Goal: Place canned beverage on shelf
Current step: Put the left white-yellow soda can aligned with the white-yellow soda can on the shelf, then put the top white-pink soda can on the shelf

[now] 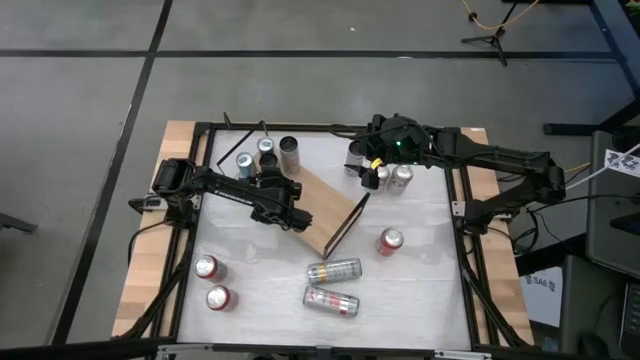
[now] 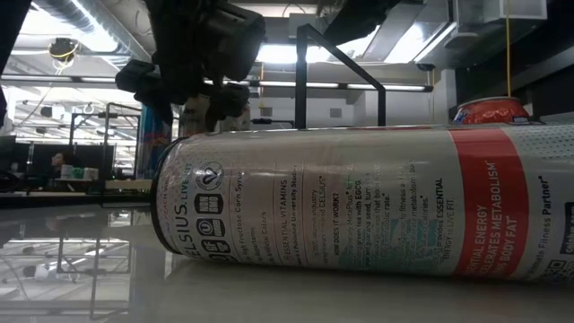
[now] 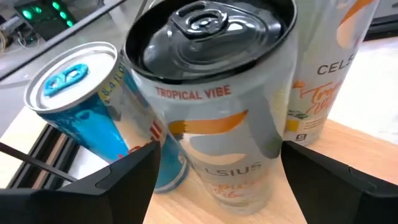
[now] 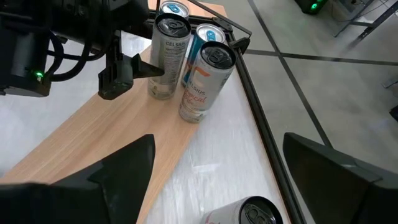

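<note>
**Cans gathering on the shelf**

The left gripper (image 4: 134, 68), fingers parted (nothing clasped), flanks a silver Celsius can (image 3: 217, 118) standing on the light-brown wooden shelf (image 1: 325, 205). The right gripper (image 1: 372, 165) waits spread at one o'clock. Five cans remain across the table's lower half.

arms: two, black, jointed, matte | left gripper (image 1: 283, 203): black, blocky fingers | right gripper (image 1: 368, 160): black, green light, yellow tag | cables: black, along links
</note>
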